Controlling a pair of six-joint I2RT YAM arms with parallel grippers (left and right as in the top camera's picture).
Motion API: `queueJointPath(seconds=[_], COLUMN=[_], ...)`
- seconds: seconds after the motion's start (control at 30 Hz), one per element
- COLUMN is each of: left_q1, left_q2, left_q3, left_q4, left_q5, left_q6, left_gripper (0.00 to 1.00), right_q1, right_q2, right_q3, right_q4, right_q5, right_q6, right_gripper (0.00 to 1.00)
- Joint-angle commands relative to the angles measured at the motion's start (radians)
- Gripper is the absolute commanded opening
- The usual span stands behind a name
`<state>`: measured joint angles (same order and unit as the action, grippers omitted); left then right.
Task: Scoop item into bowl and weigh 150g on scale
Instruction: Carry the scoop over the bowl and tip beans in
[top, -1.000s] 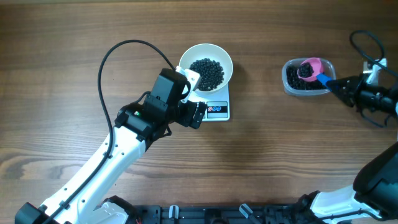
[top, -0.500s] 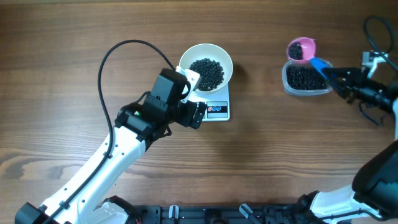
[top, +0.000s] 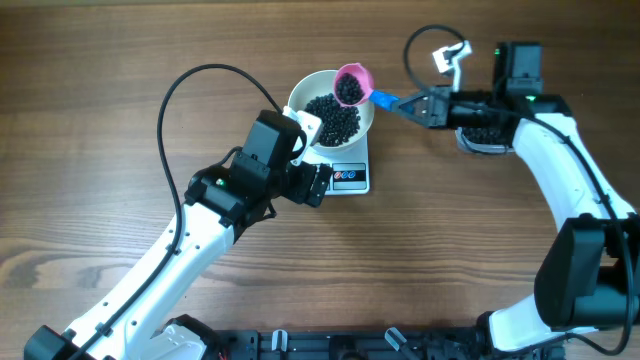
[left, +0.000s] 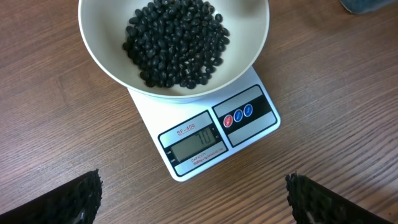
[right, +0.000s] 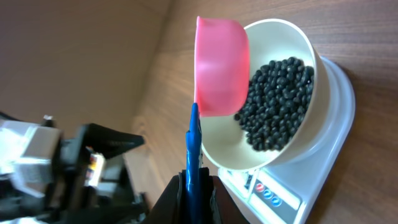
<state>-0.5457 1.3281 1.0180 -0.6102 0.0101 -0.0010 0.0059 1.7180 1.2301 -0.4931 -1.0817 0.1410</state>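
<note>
Overhead, the right claw (top: 402, 103) is seen shut tight on the thin blue handle of a pink scoop (top: 351, 83). The scoop is held out in front of this claw, up over the far rim of the white bowl (top: 300, 97). Some dark beans can be seen inside the scoop. A bigger heap of black beans (top: 335, 120) is piled in the bowl, in front of the right claw and lower down. The bowl is set on the scale (top: 352, 178), and the scale is set on the wooden table (top: 100, 60).

The left claw (left: 194, 193) is held wide open, and nothing is gripped by it. The scale and the bowl are seen just ahead of it and below it, in line with the gap between its two fingers. The grey screen (left: 198, 142) and the round buttons (left: 238, 116) are on the edge of the scale nearest to this claw. Numbers are lit on the screen, but they cannot be read for sure
</note>
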Motion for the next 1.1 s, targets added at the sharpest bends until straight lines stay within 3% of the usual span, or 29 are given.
queueJointPath(seconds=[0.0,0.1,0.3,0.53,1.07], left_q1=[0.005,0.005,0.005,0.005,0.005], left_q2=[0.003,0.003,0.003,0.003,0.003], left_q3=[-0.006,-0.006,-0.006,-0.006,-0.006], left_q4=[0.001,0.001,0.001,0.001,0.001], left_q5=[0.011,0.011,0.011,0.011,0.011], left_q6=[0.016,0.016,0.016,0.016,0.016], left_gripper=[1.0,1.0,1.0,1.0,1.0], right_q1=[0.045,0.086,0.158,0.274,0.325], right_q2=[-0.013,-0.072,-0.228,-0.276,-0.276], right_q3=[0.011,0.017,0.017,0.017,0.017], right_q4=[0.014,0.018,0.019,0.022,0.044], right_q5=[0.097,0.262,0.443,0.677,0.805], right_q6=[-0.115,-0.124,-0.297,-0.421,-0.536], right_gripper=[0.04,0.04,0.04,0.04,0.04])
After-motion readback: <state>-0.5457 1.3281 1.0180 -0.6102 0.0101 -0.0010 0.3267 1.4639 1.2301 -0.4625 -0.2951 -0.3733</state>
